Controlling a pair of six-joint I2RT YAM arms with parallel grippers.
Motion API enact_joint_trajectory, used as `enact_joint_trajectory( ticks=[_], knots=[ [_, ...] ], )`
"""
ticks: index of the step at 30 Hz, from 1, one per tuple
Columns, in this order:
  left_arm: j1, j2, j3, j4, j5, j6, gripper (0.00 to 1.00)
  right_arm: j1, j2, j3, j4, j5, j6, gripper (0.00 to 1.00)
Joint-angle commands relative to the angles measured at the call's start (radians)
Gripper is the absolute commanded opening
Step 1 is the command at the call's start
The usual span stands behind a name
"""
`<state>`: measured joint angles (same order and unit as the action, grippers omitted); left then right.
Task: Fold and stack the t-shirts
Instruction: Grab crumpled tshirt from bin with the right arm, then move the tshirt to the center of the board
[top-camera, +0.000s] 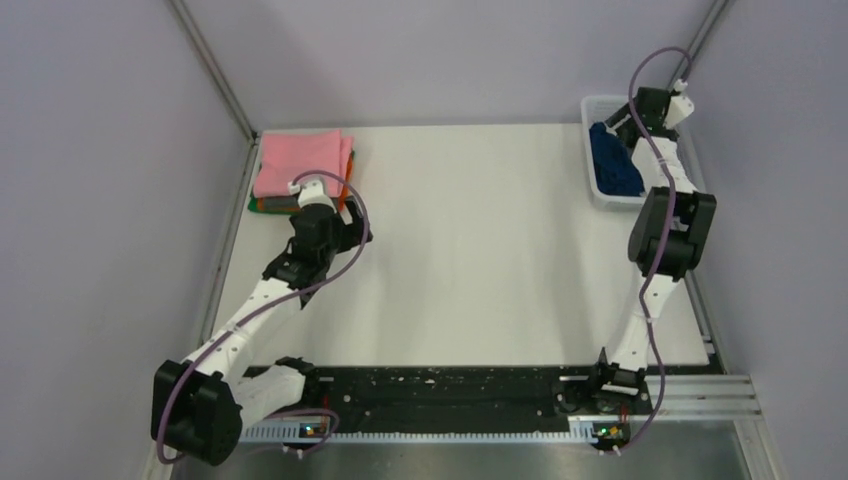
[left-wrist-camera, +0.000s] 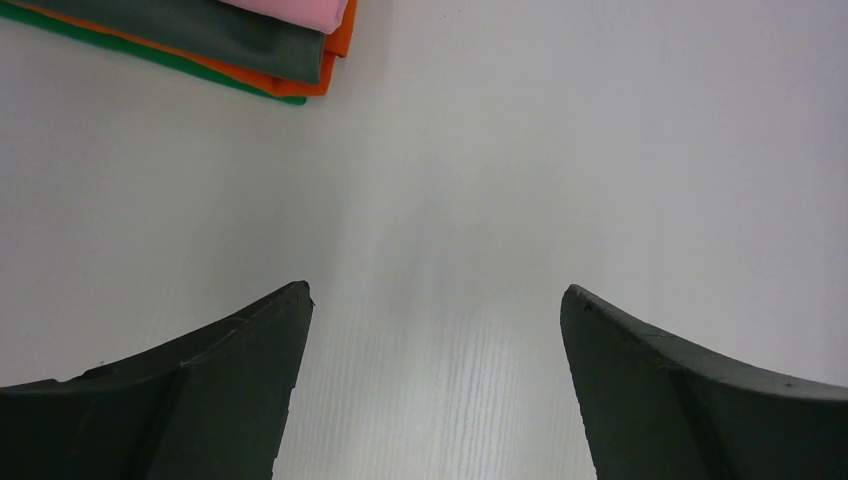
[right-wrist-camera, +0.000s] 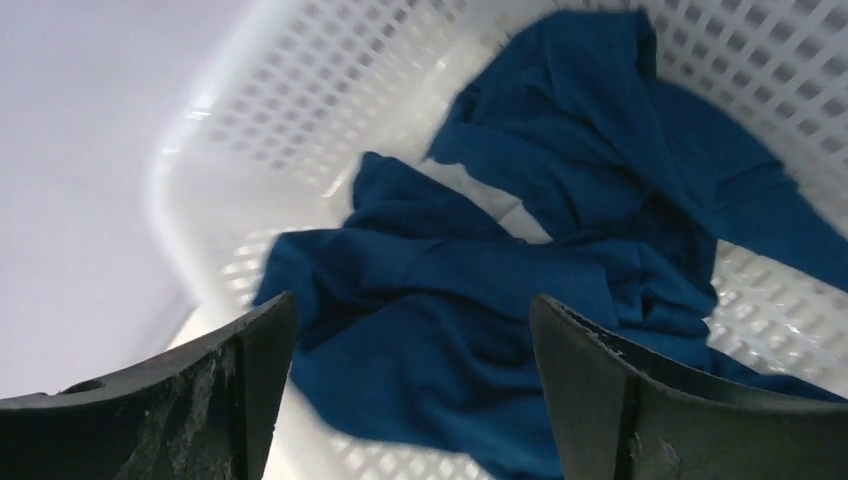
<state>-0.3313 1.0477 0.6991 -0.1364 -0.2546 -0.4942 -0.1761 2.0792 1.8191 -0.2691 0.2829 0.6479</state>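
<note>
place: robot lab cell | plain grey walls (top-camera: 450, 50) | white table (top-camera: 470, 250) | aluminium rail (top-camera: 700, 395)

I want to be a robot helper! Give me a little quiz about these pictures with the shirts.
1. True or false: the blue shirt lies crumpled inside the white basket.
2. Which colour is on top of the folded stack? A pink, B green, C orange.
3. What is the left gripper holding?
Key: 1 true. 2 A. 3 nothing; it is open over the table.
</note>
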Motion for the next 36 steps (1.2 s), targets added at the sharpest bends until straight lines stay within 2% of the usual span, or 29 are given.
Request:
enact_joint_trajectory(
  ticks=[1,5,7,8,10,11,12,18,26,31,36],
  knots=[
    [-0.002,0.022,0.048,0.046,-0.028,0.016,0.99,-0.03,0.178,0.151,-0.097,-0.023,0.096,0.83],
    [-0.001,0.035,0.054,0.035,-0.047,0.017,0.99,-0.031,0.29,0.219,-0.103,-0.069,0.131,0.77],
    [-0.002,0.036,0.056,0.029,-0.051,0.017,0.99,-0.032,0.323,0.253,-0.108,-0.087,0.137,0.68],
    [-0.002,0.033,0.056,0.025,-0.052,0.017,0.99,-0.034,0.334,0.274,-0.108,-0.101,0.123,0.56],
    [-0.001,0.023,0.059,0.01,-0.051,0.011,0.99,-0.034,0.329,0.324,-0.128,-0.092,0.082,0.18],
    [-0.001,0.015,0.059,0.005,-0.05,0.008,0.99,-0.034,0.313,0.343,-0.137,-0.072,0.062,0.04],
    [-0.002,0.006,0.055,0.004,-0.05,0.006,0.99,-0.034,0.283,0.355,-0.138,-0.059,0.041,0.0],
    [-0.001,-0.072,0.04,-0.019,-0.039,-0.015,0.99,-0.031,0.007,0.372,-0.099,-0.142,-0.095,0.0],
    [-0.001,-0.192,0.008,-0.03,0.006,-0.027,0.99,0.066,-0.382,0.183,0.004,-0.477,-0.22,0.0],
    [-0.002,-0.228,0.008,-0.048,0.037,-0.026,0.99,0.207,-0.497,0.225,-0.006,-0.705,-0.208,0.0],
    [-0.001,-0.233,0.012,-0.051,0.061,-0.027,0.99,0.382,-0.517,0.316,-0.011,-0.853,-0.176,0.0]
  ],
)
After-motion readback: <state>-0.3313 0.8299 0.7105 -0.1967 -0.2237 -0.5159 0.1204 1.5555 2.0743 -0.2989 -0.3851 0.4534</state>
